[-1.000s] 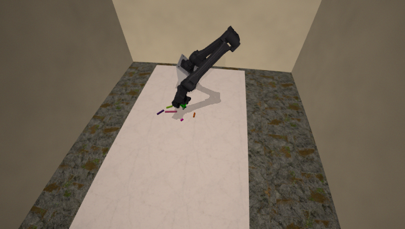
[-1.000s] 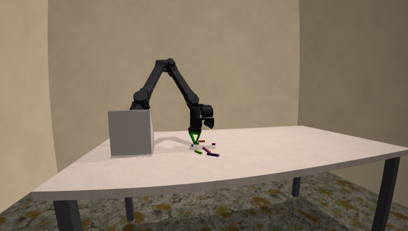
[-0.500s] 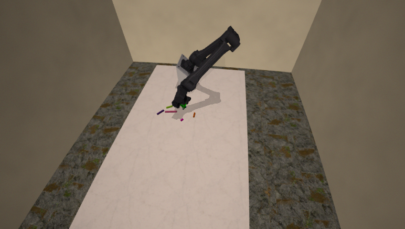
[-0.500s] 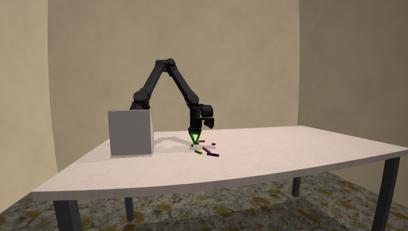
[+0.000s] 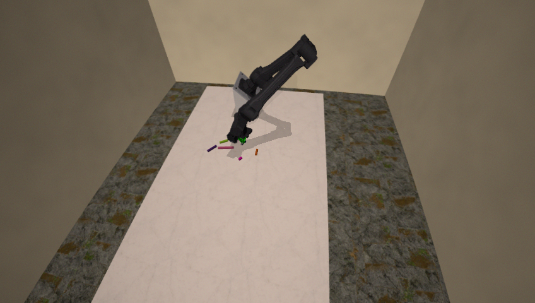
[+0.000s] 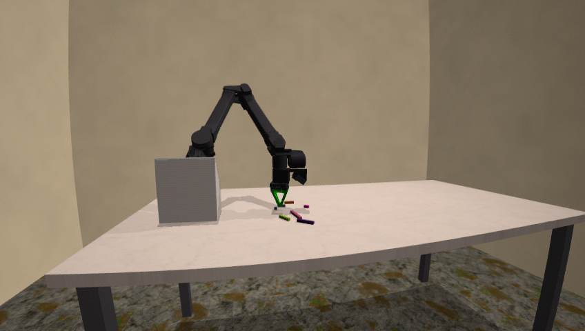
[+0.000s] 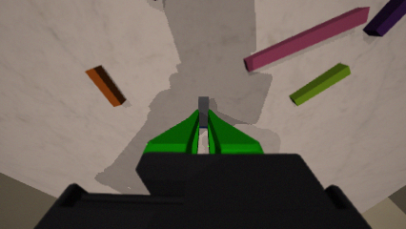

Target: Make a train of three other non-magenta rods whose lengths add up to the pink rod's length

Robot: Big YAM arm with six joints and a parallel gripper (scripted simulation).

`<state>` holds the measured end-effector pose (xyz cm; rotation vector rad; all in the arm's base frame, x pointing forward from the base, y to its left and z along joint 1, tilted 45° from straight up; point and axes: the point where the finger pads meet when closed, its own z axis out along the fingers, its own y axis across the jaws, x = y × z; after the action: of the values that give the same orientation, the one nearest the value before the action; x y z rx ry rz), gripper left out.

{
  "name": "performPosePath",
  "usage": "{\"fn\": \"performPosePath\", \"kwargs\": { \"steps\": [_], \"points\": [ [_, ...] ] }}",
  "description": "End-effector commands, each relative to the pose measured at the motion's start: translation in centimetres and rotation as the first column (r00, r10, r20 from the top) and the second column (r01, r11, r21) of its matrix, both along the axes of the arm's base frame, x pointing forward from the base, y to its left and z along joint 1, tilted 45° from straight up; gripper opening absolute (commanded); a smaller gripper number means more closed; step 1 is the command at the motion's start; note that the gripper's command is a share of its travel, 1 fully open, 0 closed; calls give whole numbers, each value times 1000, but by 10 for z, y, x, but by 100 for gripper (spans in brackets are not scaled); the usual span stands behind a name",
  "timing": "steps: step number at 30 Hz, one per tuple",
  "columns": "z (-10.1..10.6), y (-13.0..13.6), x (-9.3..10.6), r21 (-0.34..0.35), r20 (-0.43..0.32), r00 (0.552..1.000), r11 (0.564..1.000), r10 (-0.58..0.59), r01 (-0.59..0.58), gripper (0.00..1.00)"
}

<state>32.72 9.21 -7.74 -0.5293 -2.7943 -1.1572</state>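
Table (image 5: 225, 225) (image 6: 369, 221) (image 7: 48, 95) first, broad and pale, with the black arm (image 5: 270, 88) (image 6: 260, 118) arching over it from the grey mount block (image 6: 186, 190) at the left. Its green gripper (image 5: 243, 141) (image 6: 279, 204) (image 7: 203, 114) points straight down, pincer clenched on the grey rod, low at the table.

From where I stand, the pink rod (image 5: 225, 147) (image 6: 296, 214) (image 7: 307, 39), the measure to match, lies to the near right of the fingertips. The purple rod (image 5: 212, 148) (image 6: 305, 221) (image 7: 387, 18) lies just beyond its near end. The lime rod (image 5: 223, 141) (image 6: 284, 217) (image 7: 321, 84) lies apart on the near side, slanted to the grey one. Past the fingers, on the far side, is the orange rod (image 5: 256, 151) (image 6: 288, 202) (image 7: 106, 86). The grey rod (image 6: 283, 205) (image 7: 203, 111) sits between the tips. Off to the right lies the magenta rod (image 5: 240, 158) (image 6: 305, 206), which is barred. Smallest, the blue rod (image 6: 275, 208) (image 7: 203, 127) shows at the grey one's left end; whether they touch I can't tell.

Blue, grey and lime would make up pink's length, so I take this for the joining of grey to blue. Next I'd want grey squared up against blue and gently released, then lime fetched, turned along their line and brought to a free end. A sideways brush on opening could spoil the line.

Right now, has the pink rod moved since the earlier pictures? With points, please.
No. The pink rod (image 5: 225, 148) (image 6: 296, 214) (image 7: 307, 39) lies as before, just beside the purple rod (image 5: 212, 148) (image 6: 305, 221) (image 7: 387, 18), judged against the table (image 5: 262, 225) (image 6: 369, 229).
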Motion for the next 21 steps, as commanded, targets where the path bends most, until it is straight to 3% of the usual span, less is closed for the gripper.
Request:
{"fn": "performPosePath", "kwargs": {
  "steps": [1, 21],
  "points": [
    [3, -5, 2, 2, 9, 1000, 1000, -20, 20, 4],
    [2, -6, 1, 2, 8, 1000, 1000, -24, 24, 4]
  ]
}}
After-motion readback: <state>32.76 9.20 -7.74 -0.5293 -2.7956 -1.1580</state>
